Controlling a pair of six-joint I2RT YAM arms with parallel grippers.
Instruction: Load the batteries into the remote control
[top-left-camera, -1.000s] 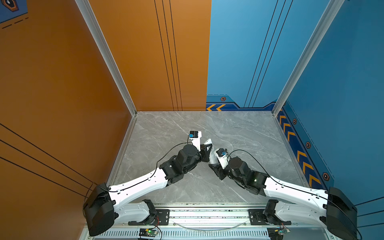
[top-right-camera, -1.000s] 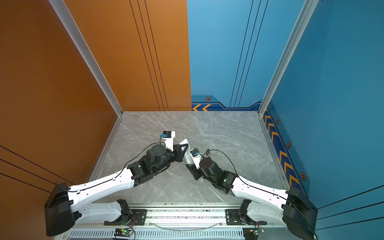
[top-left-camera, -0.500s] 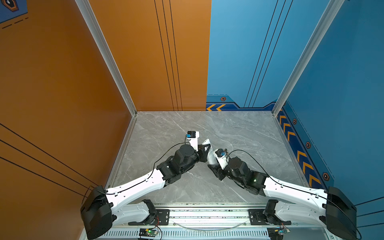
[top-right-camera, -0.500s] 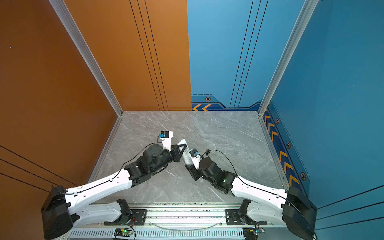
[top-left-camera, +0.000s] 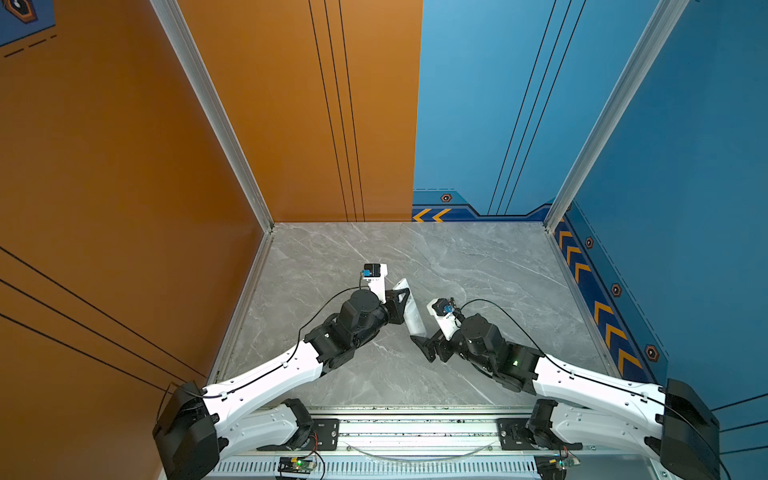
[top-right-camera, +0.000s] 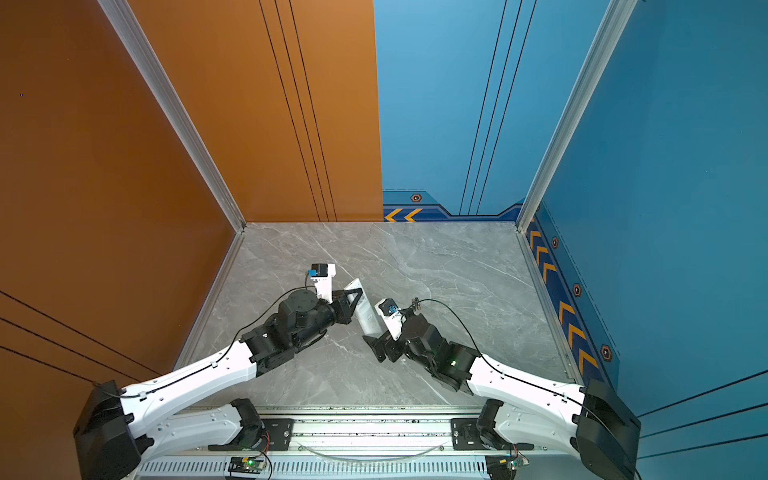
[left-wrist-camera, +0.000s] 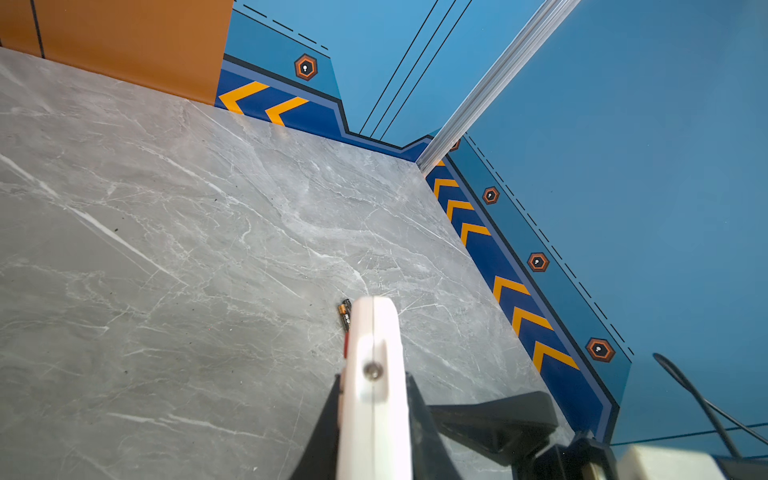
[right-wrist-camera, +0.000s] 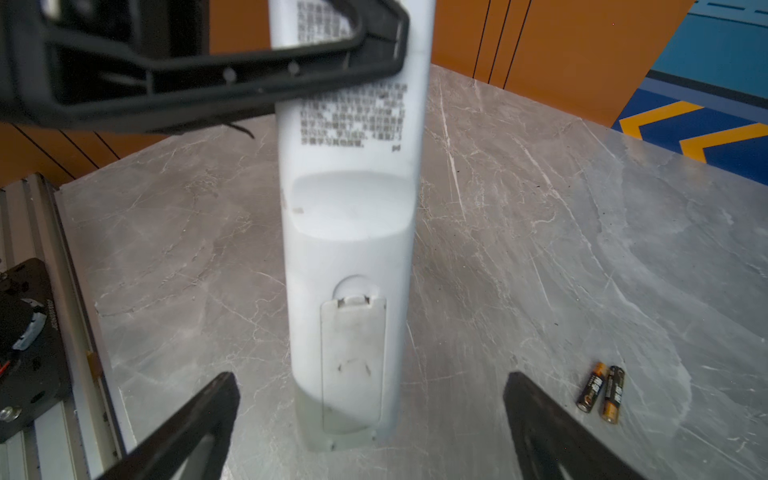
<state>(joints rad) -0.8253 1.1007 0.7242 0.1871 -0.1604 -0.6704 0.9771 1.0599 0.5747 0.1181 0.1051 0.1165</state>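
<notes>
Currently I count one long white plastic remote control (right-wrist-camera: 349, 249) clenched by left pincer (top-left-camera: 402, 305), right pincer (right-wrist-camera: 370, 380) released, two black-gold cylindrical batteries (right-wrist-camera: 600, 392) on open grey marble surface (right-wrist-camera: 540, 249).

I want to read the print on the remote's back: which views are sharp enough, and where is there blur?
Right wrist view: the remote control is reasonably sharp, its print soft but visible, partly crossed by the blurred left gripper; the right gripper is out of focus, the batteries crisp. Left wrist view: remote edge-on and blurred. Both top views: sharp, but the remote is too small.
</notes>
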